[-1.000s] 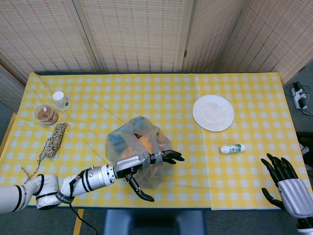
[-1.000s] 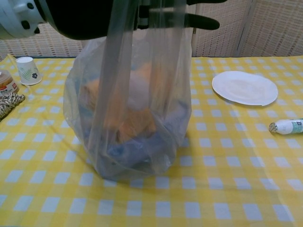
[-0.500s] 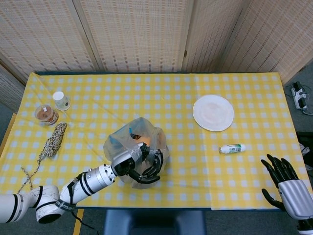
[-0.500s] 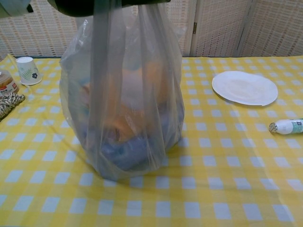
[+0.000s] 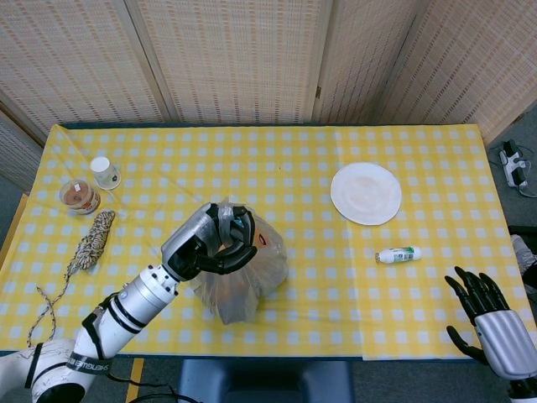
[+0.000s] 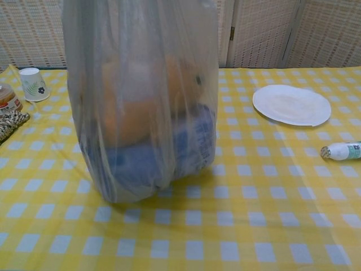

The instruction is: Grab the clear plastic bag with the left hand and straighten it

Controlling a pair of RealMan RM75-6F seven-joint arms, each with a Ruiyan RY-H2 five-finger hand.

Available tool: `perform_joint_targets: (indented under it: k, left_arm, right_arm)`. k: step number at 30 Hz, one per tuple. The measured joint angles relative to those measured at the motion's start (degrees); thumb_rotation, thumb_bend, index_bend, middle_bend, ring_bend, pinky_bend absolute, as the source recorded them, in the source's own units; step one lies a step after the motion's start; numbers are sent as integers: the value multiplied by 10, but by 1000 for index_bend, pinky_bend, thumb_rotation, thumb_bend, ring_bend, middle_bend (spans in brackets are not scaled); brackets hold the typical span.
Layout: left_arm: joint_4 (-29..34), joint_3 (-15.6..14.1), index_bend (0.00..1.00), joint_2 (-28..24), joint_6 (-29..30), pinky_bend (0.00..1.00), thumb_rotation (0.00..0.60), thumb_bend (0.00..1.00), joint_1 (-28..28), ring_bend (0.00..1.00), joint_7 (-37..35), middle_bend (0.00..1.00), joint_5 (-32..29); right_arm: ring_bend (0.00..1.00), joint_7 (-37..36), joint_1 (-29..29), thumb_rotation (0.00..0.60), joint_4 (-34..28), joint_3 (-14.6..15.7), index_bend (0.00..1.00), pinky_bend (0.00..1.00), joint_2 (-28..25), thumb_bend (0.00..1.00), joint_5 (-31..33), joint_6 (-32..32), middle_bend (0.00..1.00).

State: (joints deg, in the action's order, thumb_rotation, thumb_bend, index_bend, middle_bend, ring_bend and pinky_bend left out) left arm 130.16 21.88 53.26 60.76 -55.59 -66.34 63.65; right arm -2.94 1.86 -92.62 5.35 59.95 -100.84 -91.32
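Observation:
The clear plastic bag (image 5: 247, 277) hangs upright just above the yellow checked table, holding orange and blue items. My left hand (image 5: 210, 243) grips its gathered top from above, fingers closed around the plastic. In the chest view the bag (image 6: 144, 107) fills the left half, pulled tall and taut, its top and the hand cut off by the frame's upper edge. My right hand (image 5: 491, 315) hangs at the table's front right corner, fingers spread, holding nothing.
A white plate (image 5: 366, 193) lies back right, with a small white bottle (image 5: 398, 254) on its side nearer the front. At far left are a paper cup (image 5: 104, 172), a small jar (image 5: 80, 196) and a rope bundle (image 5: 88, 243).
My left hand closed on the bag's top and rose, pulling the slack plastic up. The bag went from slumped to tall and taut. The right hand barely moved.

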Motion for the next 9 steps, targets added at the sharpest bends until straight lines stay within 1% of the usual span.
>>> perform_joint_targets:
  k: [1, 2, 5, 9]
  left_arm:
    - [2, 19, 795, -18, -9, 1000, 600, 699, -2, 872, -6, 1000, -9]
    - [4, 45, 795, -43, -22, 1000, 600, 699, -5, 872, -14, 1000, -22]
    - [7, 101, 795, -100, -50, 1000, 600, 699, -14, 873, -23, 1000, -73]
    - [15, 144, 795, -141, -84, 1000, 600, 699, -25, 874, -19, 1000, -149]
  right_arm:
    - [0, 1, -1, 600, -1, 0, 0, 0, 0, 376, 1, 2, 0]
    - [0, 2, -2, 600, -2, 0, 0, 0, 1, 376, 1, 4, 0]
    - [0, 8, -4, 600, -6, -1, 0, 0, 2, 376, 2, 9, 0]
    - [0, 16, -6, 600, -10, -2, 0, 0, 4, 376, 3, 15, 0]
